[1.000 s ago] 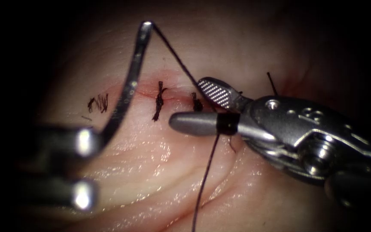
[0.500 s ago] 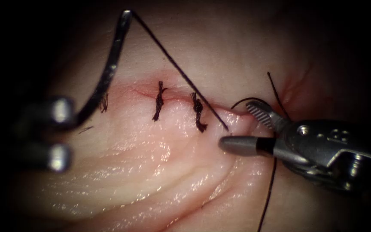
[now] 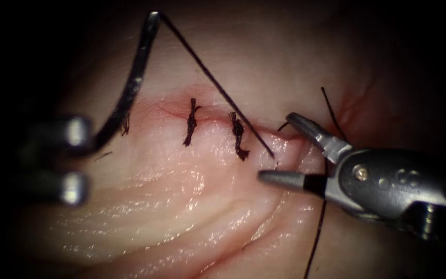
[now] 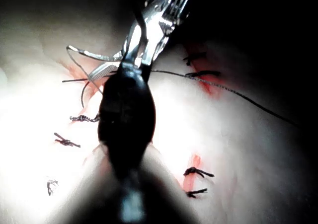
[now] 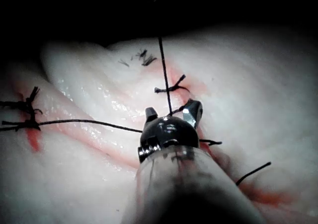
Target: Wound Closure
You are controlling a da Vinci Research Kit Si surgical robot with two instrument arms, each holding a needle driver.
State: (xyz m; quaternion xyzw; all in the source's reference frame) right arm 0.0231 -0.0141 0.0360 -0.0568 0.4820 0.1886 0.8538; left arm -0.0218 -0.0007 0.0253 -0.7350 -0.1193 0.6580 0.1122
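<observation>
Endoscope view: two knotted stitches (image 3: 192, 122) already cross the cut (image 3: 171, 109) in the tissue (image 3: 181, 196); right of them it looks unclosed, so work is left. The needle (image 3: 130, 88) is clear of the tissue, left of the stitches — the left end effector (image 3: 73, 155) is clamped on its lower curve. Thread (image 3: 212, 82) runs taut from the needle's top into the tissue beside the second stitch. The right end effector (image 3: 280, 152) stands apart there — holding nothing, lower tip near the thread's entry.

Endoscope above and in front; wrist views close; all share cut (image 3: 202, 111)
</observation>
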